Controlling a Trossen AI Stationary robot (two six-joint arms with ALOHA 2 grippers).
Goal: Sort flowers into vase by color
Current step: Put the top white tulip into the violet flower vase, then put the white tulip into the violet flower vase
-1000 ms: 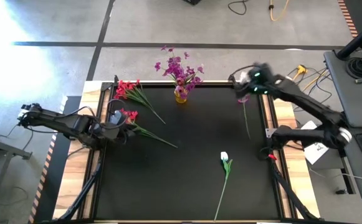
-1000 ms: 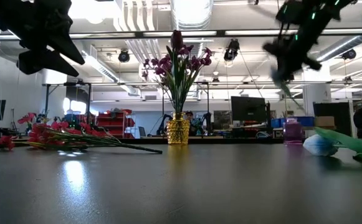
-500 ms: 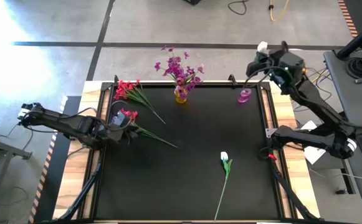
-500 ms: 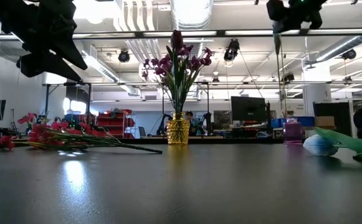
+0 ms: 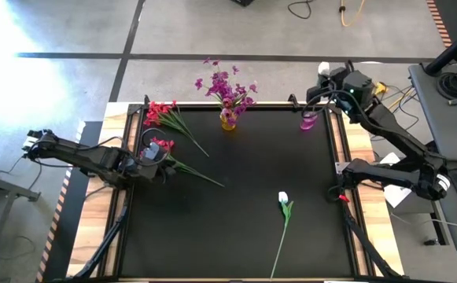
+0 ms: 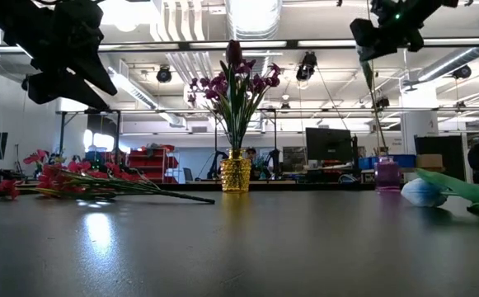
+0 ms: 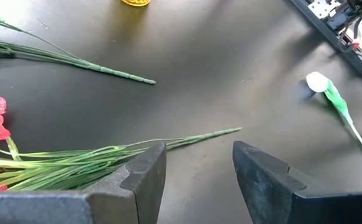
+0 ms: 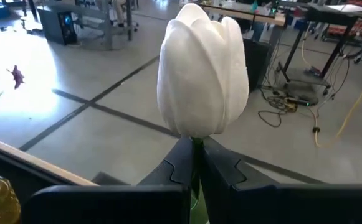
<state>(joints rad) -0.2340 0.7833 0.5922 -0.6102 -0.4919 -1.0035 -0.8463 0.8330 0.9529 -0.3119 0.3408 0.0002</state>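
Observation:
My right gripper (image 5: 328, 72) (image 8: 195, 158) is raised over the table's far right corner, shut on a white tulip (image 8: 200, 78). A pink vase (image 5: 308, 120) (image 6: 387, 173) stands below it. My left gripper (image 5: 152, 156) (image 7: 198, 168) is open and hovers high above the stems of a red-pink cluster (image 5: 163, 145) lying at the left. A second red-pink cluster (image 5: 159, 112) lies farther back. Purple flowers (image 6: 236, 78) stand in a yellow vase (image 5: 228, 119). Another white tulip (image 5: 283, 198) (image 7: 321, 81) lies near the table's middle. My right gripper pinches the white tulip's stem (image 8: 196, 144) between its two fingers, just under the bud. The fingers lie roughly level, across the stem. The bud stands upright above them, and the stem (image 6: 373, 107) hangs down toward the pink vase; whether its end is inside cannot be told.
The black mat (image 5: 244, 228) has wooden strips along its left and right sides. The red-pink stems (image 5: 200, 174) reach toward the middle. Cables and equipment lie beyond the table's right side (image 5: 448, 86).
My right gripper has risen and swung toward the far right corner, turning so that the tulip's bud points up. The stem, which slanted over the table, now hangs nearly straight above the pink vase. In the last half second the gripper came down a little.

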